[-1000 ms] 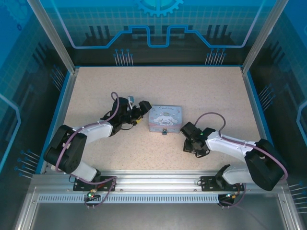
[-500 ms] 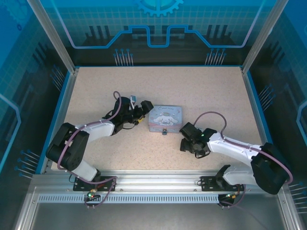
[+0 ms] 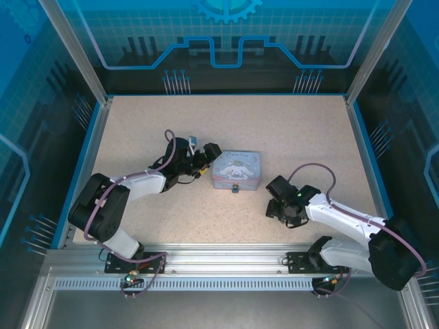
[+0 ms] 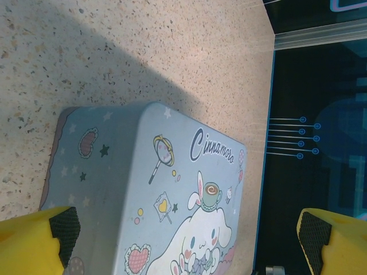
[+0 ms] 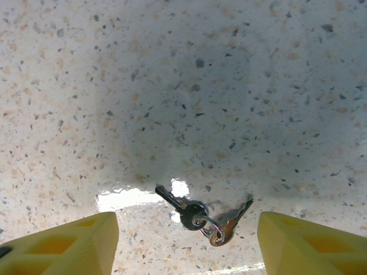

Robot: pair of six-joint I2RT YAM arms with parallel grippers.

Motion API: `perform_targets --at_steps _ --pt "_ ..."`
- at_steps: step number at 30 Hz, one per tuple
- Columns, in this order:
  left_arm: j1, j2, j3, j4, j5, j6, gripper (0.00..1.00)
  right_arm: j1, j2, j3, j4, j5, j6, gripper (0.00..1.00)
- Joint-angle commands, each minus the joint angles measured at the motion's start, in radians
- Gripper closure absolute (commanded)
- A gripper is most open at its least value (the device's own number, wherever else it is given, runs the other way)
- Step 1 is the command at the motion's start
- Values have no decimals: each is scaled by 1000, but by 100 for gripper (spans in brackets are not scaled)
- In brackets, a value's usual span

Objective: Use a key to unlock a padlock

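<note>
Box on table, padlock at its near side, left gripper at its left, key beneath right gripper

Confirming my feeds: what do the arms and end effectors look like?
The left arm and right arm have white links, black joints, purple cables. The left end effector and right end effector have yellow fingers; the left's carry black pads.

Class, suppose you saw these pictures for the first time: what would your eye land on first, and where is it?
The pale blue cartoon tin in the middle of the speckled table stands out most, with the open left gripper at its left end. Next come the keys on a ring, lying on the table between the yellow fingers of the open right gripper.
</note>
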Motion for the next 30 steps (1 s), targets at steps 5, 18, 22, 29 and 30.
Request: perform_targets --at_steps 5,18,22,29,30 --pt "-7 15 27 32 25 -12 1 -22 22 23 -27 -13 -88 38" --pt "-9 46 32 70 37 -37 1 18 58 -6 -5 -31 -82 49" --pt "-10 46 34 70 37 -37 1 40 81 -7 2 -30 -75 53" --pt "-10 45 32 78 39 -43 1 62 125 -2 18 -21 -73 59" --pt "-9 45 31 78 39 -45 1 63 131 -3 20 -22 -73 60"
